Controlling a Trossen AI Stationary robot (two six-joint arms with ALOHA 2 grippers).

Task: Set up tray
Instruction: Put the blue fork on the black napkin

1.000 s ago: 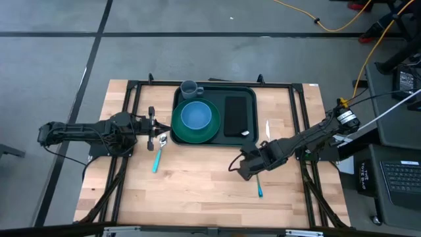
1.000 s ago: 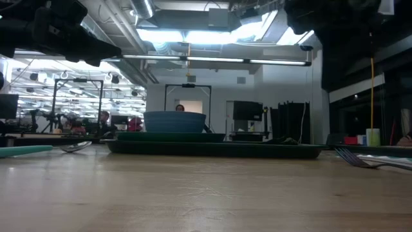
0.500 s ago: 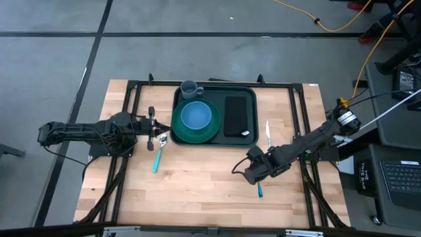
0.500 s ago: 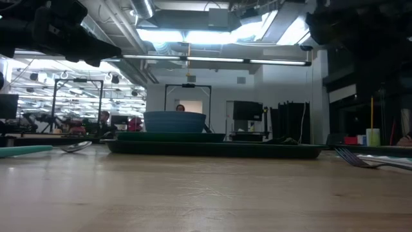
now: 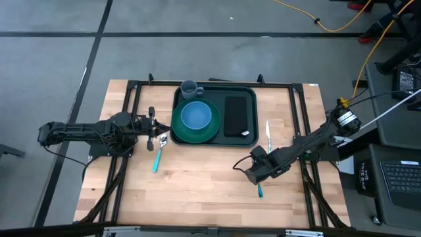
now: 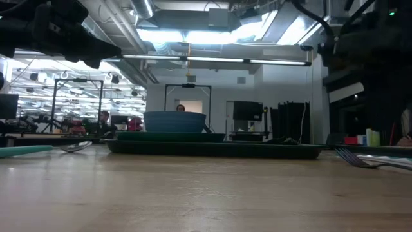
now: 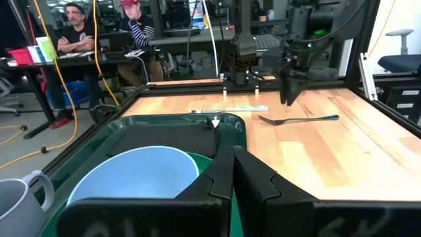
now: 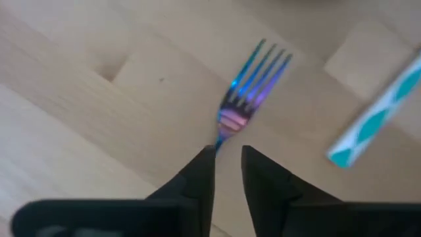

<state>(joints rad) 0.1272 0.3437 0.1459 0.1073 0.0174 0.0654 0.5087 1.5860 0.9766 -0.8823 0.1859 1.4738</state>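
The right gripper (image 8: 227,172) has its jaws slightly apart, holding nothing; a fork (image 8: 247,92) lies on the table (image 5: 197,178) just ahead of them, and the teal-patterned handle of a table knife lies beyond. The left gripper (image 7: 231,172), jaws together, faces the tray (image 7: 227,128). It holds a green plate (image 5: 176,128) with a blue bowl (image 7: 135,174), a black rectangle (image 5: 237,115) and a mug (image 5: 189,87).

A blue bowl (image 6: 174,121) sits on the tray (image 6: 212,149), fork (image 6: 370,159) well apart.
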